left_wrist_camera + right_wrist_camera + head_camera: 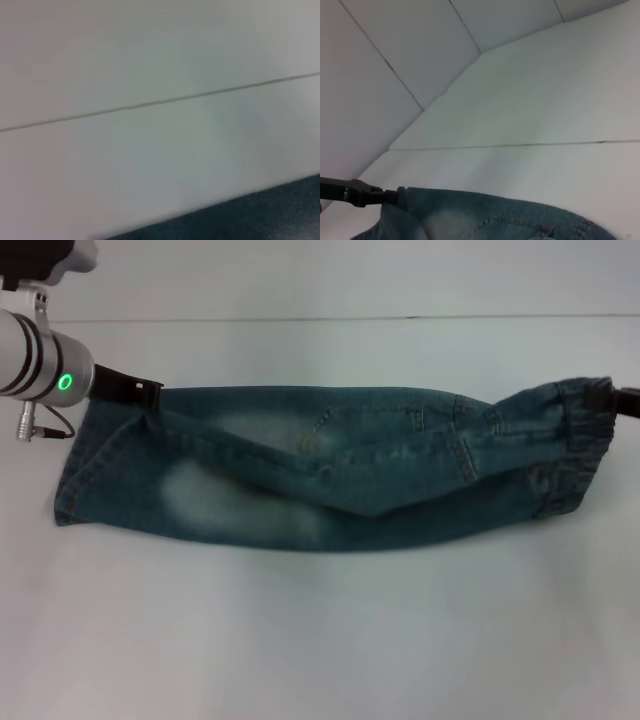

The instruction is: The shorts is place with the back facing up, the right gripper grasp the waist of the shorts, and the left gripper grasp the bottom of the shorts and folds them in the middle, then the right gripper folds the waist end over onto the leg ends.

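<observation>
The faded blue denim shorts (320, 470) lie folded lengthwise across the white table, with a back pocket seam showing on top. The bottom of the shorts (85, 455) is on the left and the gathered waist (570, 445) on the right. My left gripper (150, 393), with its silver wrist and green ring, is shut on the far corner of the leg hems. My right gripper (603, 394) reaches in from the right edge and pinches the far corner of the waist. In the right wrist view the left gripper (395, 195) clamps the denim (485, 220). The left wrist view shows only a strip of denim (260, 220).
The white table (320, 640) extends in front of and behind the shorts. A thin seam (330, 318) runs across it at the back, also seen as the seam (150, 104) in the left wrist view. White wall panels (395, 60) rise behind.
</observation>
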You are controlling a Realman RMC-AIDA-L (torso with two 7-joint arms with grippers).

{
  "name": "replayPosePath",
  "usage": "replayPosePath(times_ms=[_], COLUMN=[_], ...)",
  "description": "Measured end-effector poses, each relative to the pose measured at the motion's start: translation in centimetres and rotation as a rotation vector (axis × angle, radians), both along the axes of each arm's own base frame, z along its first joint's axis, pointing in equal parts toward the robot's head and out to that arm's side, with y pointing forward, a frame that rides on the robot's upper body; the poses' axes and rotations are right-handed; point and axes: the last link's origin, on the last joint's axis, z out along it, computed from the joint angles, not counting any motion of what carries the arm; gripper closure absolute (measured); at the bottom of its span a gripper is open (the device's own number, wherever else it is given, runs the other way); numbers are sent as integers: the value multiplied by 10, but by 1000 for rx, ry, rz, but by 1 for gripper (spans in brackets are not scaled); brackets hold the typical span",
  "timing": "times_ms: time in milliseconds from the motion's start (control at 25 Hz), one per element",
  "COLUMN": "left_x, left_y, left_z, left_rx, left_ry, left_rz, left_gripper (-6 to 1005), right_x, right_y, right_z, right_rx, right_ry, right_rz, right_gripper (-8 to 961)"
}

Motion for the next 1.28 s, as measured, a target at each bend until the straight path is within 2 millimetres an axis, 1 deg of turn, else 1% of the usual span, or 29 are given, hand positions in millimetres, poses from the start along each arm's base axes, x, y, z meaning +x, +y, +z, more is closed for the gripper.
replayPosePath(times_ms=[400,640,920,1280], left_x=[-13,-16,-9,-3], left_y=[-5,-4,0,4], left_z=[3,5,12,13], left_rx=[40,66,97,120], left_ry=[-17,-24,-31,-38], left_rz=[51,63,50,35], left_gripper=[961,961,959,957], right_x=[-5,-6,-8,-8], right_y=[18,25,33,43], right_z=[4,8,11,11], right_rx=[12,25,38,62], right_ry=[-80,-115,-146,-196], right_rz=[5,6,12,2], right_gripper=[779,776,772,767])
